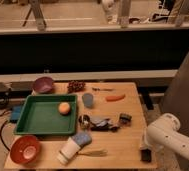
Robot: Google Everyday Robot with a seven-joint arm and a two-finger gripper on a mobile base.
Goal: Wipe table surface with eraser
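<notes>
The light tan wooden table surface (pixel 125 142) fills the middle of the camera view. My white arm (pixel 168 137) comes in from the lower right. My gripper (pixel 146 153) is at its dark end, low over the table's front right corner. A small black block shape shows there, and I cannot tell the eraser apart from the gripper. The small dark boxy object with a greyish top (pixel 125 118) stands apart, right of centre.
A green tray (pixel 35 120) holds an orange fruit (pixel 64 108). Around it are a purple bowl (pixel 43 84), a red bowl (pixel 24 149), a tipped white cup (pixel 68 150), a blue sponge (pixel 81 138), a grey cup (pixel 88 100), a carrot (pixel 115 97), grapes (pixel 76 86) and a fork (pixel 92 153).
</notes>
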